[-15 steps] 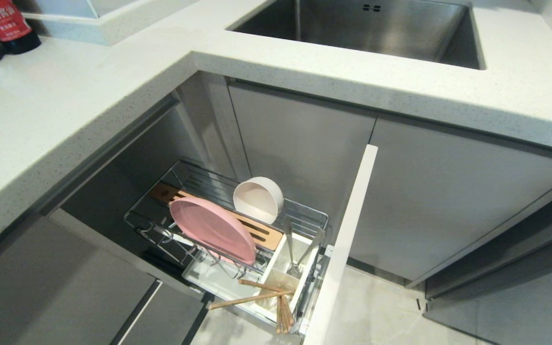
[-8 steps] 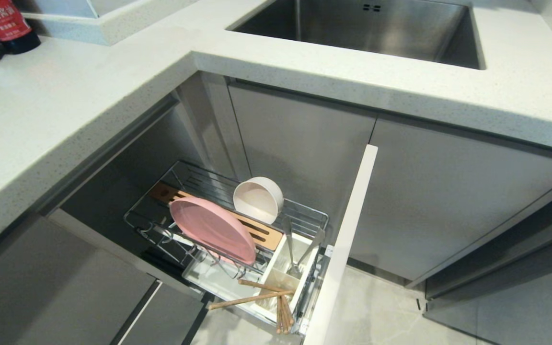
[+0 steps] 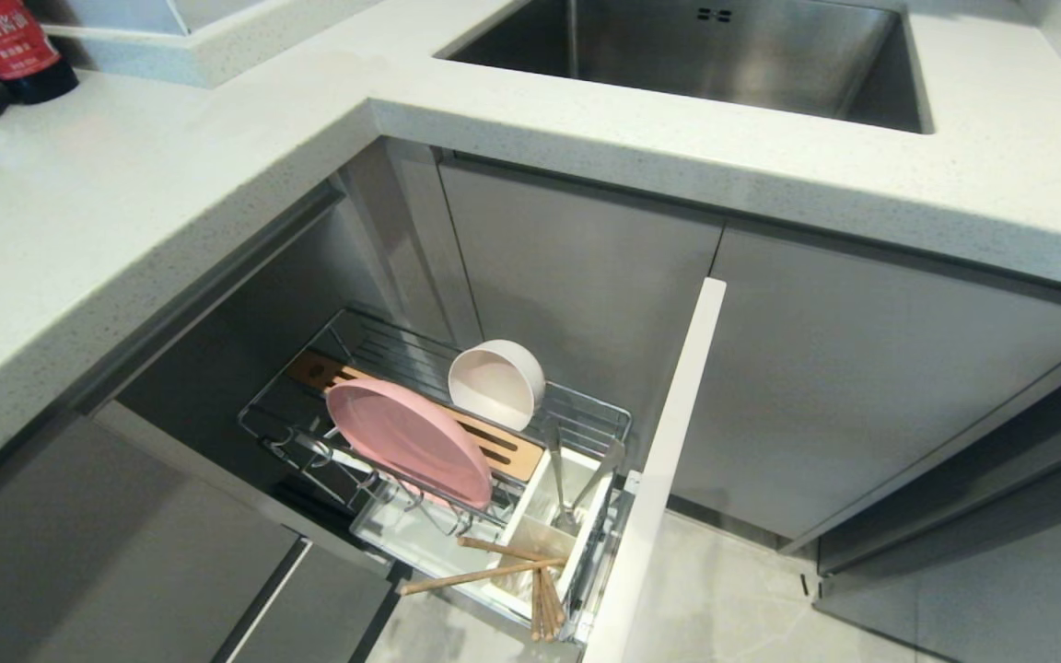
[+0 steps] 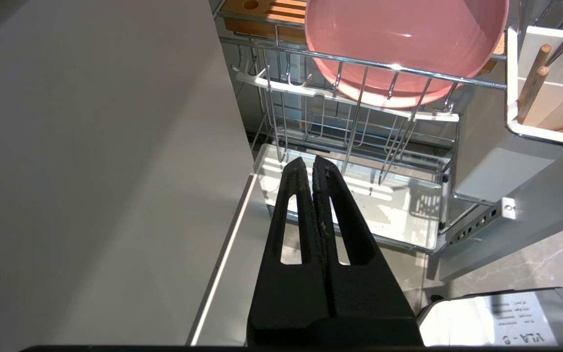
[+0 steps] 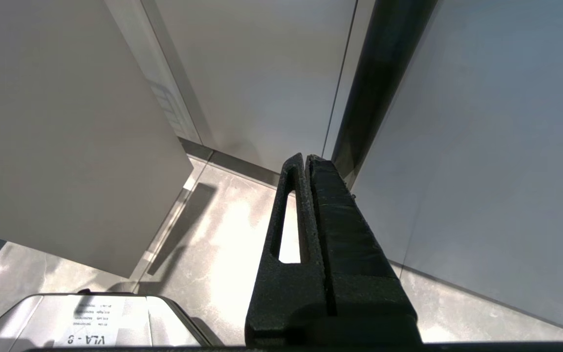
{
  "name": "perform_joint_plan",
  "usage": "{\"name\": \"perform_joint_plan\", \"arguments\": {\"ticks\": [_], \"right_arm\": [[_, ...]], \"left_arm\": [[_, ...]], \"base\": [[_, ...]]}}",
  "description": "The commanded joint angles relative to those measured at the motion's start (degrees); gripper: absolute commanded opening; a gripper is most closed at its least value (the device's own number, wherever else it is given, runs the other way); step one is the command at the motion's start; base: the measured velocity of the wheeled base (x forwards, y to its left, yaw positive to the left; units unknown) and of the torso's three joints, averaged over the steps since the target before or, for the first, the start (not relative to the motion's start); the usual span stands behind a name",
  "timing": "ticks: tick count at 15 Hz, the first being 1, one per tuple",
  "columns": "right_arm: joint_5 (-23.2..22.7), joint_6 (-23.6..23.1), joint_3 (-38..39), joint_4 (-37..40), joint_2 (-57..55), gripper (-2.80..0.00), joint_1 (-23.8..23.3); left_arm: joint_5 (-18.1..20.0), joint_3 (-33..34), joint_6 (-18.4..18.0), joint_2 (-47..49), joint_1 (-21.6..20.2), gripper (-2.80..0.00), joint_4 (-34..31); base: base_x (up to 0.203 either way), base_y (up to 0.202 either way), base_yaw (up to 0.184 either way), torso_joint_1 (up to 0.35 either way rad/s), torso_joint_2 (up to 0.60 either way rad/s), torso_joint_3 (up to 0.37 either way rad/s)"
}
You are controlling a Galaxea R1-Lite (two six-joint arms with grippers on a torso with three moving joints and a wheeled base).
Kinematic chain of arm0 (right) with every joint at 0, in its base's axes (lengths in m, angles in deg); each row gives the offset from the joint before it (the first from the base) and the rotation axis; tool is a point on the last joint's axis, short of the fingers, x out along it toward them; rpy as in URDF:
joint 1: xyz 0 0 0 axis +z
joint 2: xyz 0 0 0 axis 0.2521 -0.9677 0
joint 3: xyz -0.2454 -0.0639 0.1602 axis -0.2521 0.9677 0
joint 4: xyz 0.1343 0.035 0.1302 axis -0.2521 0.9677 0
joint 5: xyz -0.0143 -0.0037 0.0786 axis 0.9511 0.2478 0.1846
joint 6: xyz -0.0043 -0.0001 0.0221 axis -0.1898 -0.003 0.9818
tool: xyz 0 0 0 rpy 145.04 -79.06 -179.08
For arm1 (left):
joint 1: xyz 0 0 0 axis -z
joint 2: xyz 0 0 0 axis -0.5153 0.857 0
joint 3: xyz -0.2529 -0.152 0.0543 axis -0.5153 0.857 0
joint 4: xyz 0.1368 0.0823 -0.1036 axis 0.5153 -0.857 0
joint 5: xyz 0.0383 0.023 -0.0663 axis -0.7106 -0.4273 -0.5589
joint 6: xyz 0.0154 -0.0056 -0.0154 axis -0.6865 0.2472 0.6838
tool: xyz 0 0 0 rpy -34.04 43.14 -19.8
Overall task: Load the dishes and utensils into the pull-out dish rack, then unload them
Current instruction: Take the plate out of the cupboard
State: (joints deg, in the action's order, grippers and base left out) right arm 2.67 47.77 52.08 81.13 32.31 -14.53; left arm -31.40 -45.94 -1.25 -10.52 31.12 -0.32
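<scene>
The pull-out dish rack (image 3: 586, 419) stands drawn out under the counter. A pink plate (image 3: 406, 442) leans on edge in its prongs, and a cream bowl (image 3: 495, 382) stands on its side behind it. Wooden chopsticks (image 3: 484, 574) lie across the white utensil box (image 3: 540, 543), and a grey metal spoon (image 3: 556, 474) stands in it. Neither arm shows in the head view. My left gripper (image 4: 309, 164) is shut and empty, low in front of the rack's white tray (image 4: 399, 205), below the pink plate (image 4: 403, 39). My right gripper (image 5: 305, 159) is shut and empty, over the floor by cabinet doors.
The rack's pale front panel (image 3: 669, 460) juts out toward me. A speckled white counter (image 3: 125, 203) wraps the corner, with a steel sink (image 3: 705, 55) behind and a dark sauce bottle (image 3: 15, 46) at the far left. Grey cabinet doors (image 3: 853, 378) and tiled floor (image 3: 733, 599) lie to the right.
</scene>
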Motion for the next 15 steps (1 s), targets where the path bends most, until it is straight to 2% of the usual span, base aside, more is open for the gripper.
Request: {"name": "perform_joint_plan", "arguments": {"ticks": [1,5,7,8,9,11,15], "right_arm": [[-0.01,-0.01,0.0,-0.03,0.0,-2.8,0.01],[-0.01,0.01,0.0,-0.03,-0.02,-2.8,0.01],[-0.01,-0.01,0.0,0.0,-0.02,-2.8,0.01],[-0.01,-0.05,0.0,0.04,-0.02,-2.8,0.01],[-0.01,-0.07,0.0,-0.03,-0.02,-2.8,0.01],[-0.01,0.02,0.0,-0.03,-0.02,-2.8,0.01],[-0.01,0.01,0.0,0.01,-0.02,-2.8,0.01]], "left_arm": [[0.03,0.02,0.1,0.01,-0.01,-2.8,0.0],[-0.51,0.02,0.64,0.01,-0.01,-2.8,0.38],[-3.57,-0.03,0.5,0.01,-0.01,-2.8,4.38],[-6.08,-1.19,-0.11,0.01,-0.01,-2.8,7.23],[-7.07,-3.83,-0.49,0.01,-0.02,-2.8,8.47],[-7.42,-12.1,-1.95,0.38,-0.02,-2.8,6.73],[-7.79,-38.06,-10.55,7.29,-0.61,-2.8,-5.83]], "base": [[0.0,0.0,0.0,0.0,0.0,0.0],[0.0,0.0,0.0,0.0,0.0,0.0],[0.0,0.0,0.0,0.0,0.0,0.0],[0.0,0.0,0.0,0.0,0.0,0.0],[0.0,0.0,0.0,0.0,0.0,0.0],[0.0,0.0,0.0,0.0,0.0,0.0],[0.0,0.0,0.0,0.0,0.0,0.0]]}}
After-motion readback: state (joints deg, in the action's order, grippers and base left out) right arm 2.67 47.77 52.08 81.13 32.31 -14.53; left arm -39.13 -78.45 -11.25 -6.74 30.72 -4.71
